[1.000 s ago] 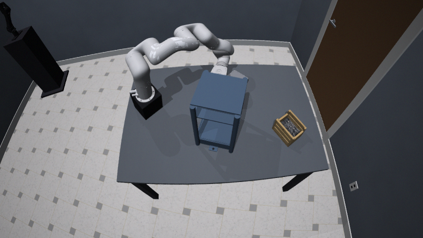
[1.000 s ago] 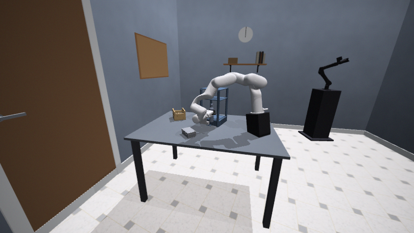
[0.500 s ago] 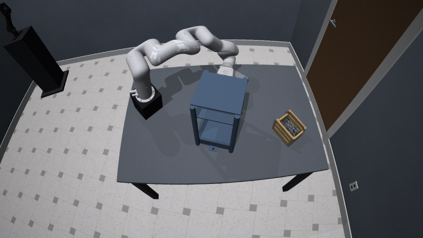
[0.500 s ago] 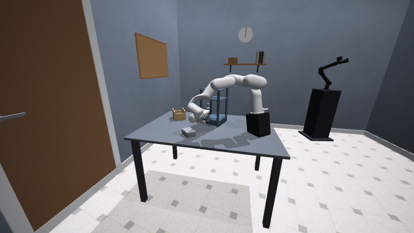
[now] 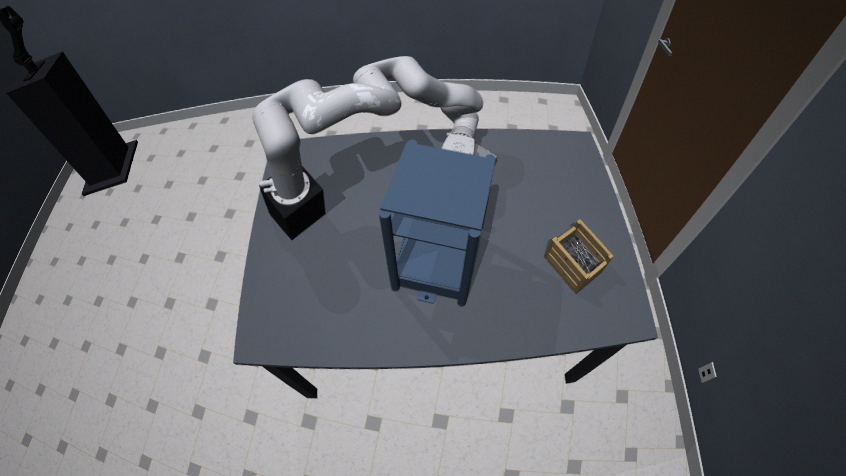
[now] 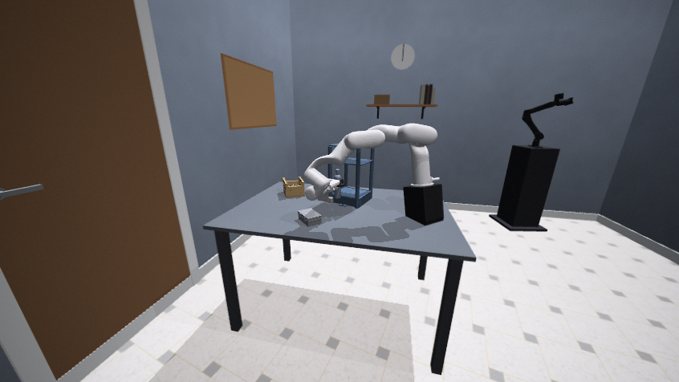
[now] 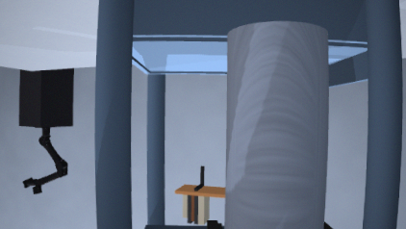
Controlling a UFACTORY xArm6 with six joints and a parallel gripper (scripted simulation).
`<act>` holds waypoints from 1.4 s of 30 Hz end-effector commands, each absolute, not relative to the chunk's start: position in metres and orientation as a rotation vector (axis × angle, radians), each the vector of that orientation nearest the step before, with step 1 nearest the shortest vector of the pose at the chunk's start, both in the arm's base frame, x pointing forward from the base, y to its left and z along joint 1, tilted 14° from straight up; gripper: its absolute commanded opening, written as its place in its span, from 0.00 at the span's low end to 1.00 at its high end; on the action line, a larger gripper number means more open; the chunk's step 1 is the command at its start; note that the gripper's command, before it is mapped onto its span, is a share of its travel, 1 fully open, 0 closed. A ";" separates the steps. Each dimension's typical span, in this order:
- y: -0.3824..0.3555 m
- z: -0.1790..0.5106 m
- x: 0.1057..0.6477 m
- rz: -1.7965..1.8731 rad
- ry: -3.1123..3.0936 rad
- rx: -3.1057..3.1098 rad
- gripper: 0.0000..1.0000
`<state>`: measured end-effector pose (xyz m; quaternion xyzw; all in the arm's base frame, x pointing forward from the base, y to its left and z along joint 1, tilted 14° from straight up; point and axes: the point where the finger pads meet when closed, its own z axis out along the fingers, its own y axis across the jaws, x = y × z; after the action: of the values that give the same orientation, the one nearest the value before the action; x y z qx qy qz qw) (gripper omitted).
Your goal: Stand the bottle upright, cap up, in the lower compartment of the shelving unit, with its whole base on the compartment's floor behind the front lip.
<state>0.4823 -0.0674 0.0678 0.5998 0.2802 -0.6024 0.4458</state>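
Observation:
The blue shelving unit (image 5: 437, 219) stands in the middle of the dark table and also shows in the exterior view (image 6: 355, 176). My gripper (image 6: 333, 189) is low at the unit's side that faces away from the top camera, where only the wrist (image 5: 460, 142) shows behind the unit's top. It is shut on the grey bottle (image 6: 337, 178), which stands about upright with the cap up at the opening of the lower compartment (image 6: 356, 192). In the wrist view the bottle's body (image 7: 276, 125) fills the middle, between two shelf posts. Its base end shows near the top of that upside-down view.
A wooden crate (image 5: 578, 255) (image 6: 293, 186) with metal parts sits on the table beyond the unit. A small grey box (image 6: 309, 216) lies near the table's edge. My black base (image 5: 292, 204) stands at the table's side. A black pedestal with another arm (image 6: 526, 189) stands on the floor.

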 end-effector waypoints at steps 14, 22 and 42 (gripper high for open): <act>-0.070 0.071 0.489 -1.489 0.692 1.489 0.00; -0.070 0.071 0.489 -1.489 0.692 1.489 0.00; -0.083 0.072 0.482 -1.489 0.692 1.489 0.00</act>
<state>0.4827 -0.0801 0.0704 0.5998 0.2798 -0.6029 0.4455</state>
